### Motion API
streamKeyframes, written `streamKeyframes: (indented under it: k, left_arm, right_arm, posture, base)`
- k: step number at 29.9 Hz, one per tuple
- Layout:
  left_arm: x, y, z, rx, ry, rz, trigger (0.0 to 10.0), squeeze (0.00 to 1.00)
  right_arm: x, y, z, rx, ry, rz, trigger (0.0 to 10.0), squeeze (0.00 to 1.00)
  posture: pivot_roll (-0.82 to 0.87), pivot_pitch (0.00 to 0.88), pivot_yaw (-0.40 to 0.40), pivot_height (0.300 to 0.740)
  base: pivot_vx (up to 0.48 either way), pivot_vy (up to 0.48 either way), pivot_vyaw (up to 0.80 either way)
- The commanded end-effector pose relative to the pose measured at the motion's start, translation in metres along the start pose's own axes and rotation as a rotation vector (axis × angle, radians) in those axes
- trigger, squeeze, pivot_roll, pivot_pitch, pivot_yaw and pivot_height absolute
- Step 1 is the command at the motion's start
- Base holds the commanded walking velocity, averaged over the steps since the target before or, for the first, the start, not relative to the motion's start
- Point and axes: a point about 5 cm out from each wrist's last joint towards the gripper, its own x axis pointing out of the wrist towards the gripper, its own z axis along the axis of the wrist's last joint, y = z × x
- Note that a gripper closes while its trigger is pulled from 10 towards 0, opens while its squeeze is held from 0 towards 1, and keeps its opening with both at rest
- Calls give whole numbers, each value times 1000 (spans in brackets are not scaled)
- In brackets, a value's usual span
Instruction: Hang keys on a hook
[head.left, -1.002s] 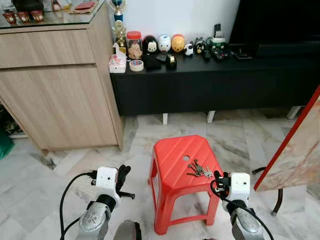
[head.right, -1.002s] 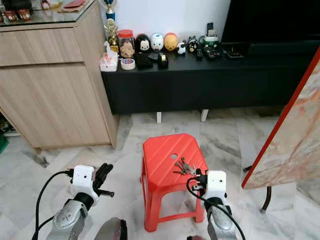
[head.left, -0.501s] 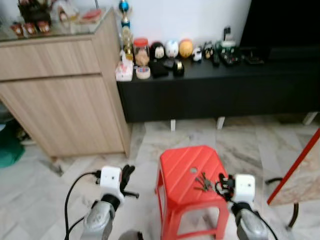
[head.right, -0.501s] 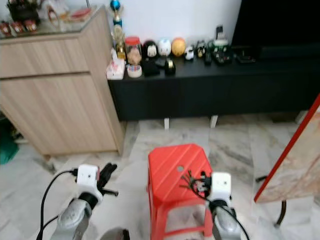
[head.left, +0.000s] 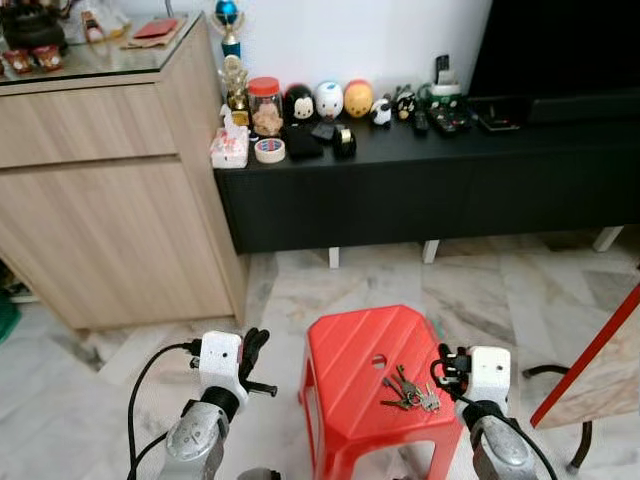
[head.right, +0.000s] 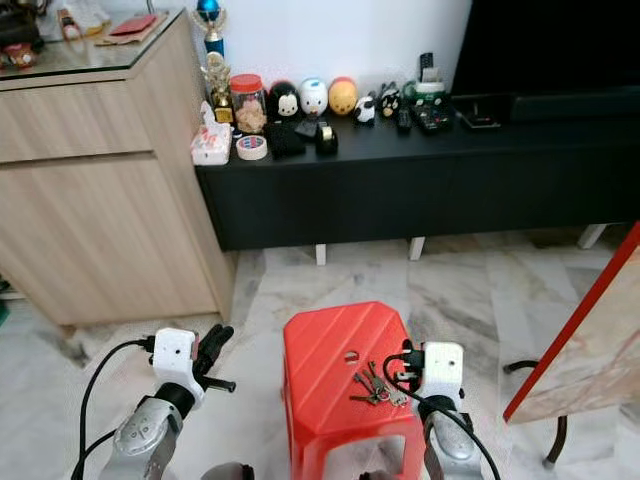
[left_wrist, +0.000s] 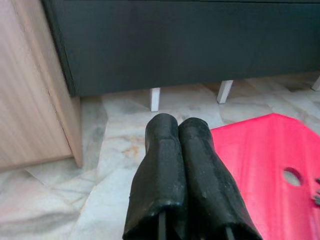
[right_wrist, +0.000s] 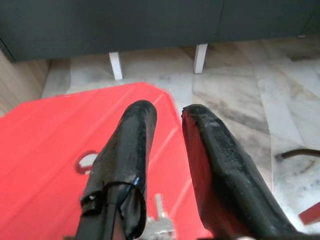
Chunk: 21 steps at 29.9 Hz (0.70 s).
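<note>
Keys lie flat on top of the red stool, on its right half, near the right edge and just near-right of the round hole in the seat; not yet picked up; no hook identifiable in these views, so the hanging step is judged not begun.

Key relation: the bunch sits just left of the right gripper, close beside it and at about the same depth in the scene; its long axis runs roughly left-far to right-near, blades fanned toward the left; right arm clearly the nearer one, so the pick falls to it, with a short inward and downward reach.

Right gripper: held low at the stool's right edge, jaws apart with a clear gap, pointing out over the seat toward the far side; right wrist view shows the red seat and a key tip just under the fingers.

Left gripper: held off the stool's left side over the marble floor, well apart from the keys; jaws pressed together, holding nothing.
</note>
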Motion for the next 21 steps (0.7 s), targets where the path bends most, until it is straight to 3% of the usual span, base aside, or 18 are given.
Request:
streamKeyframes:
  k: [1, 12, 21]
  left_arm:
    - [0, 3, 0, -3, 2, 9, 10000, 0]
    - [-1, 3, 0, -3, 0, 12, 10000, 0]
    - [-1, 3, 1, 0, -6, 15, 10000, 0]
  right_arm:
    - [2, 3, 0, 11, 14, 8, 10000, 0]
    - [2, 1, -4, 3, 48, 14, 10000, 0]
    - [4, 2, -7, -46, 103, 60, 10000, 0]
  posture:
    - [7, 0, -9, 640]
    - [7, 0, -10, 640]
    - [10, 0, -6, 640]
  base:
    - [292, 0, 0]
    - [289, 0, 0]
    - [0, 0, 0]
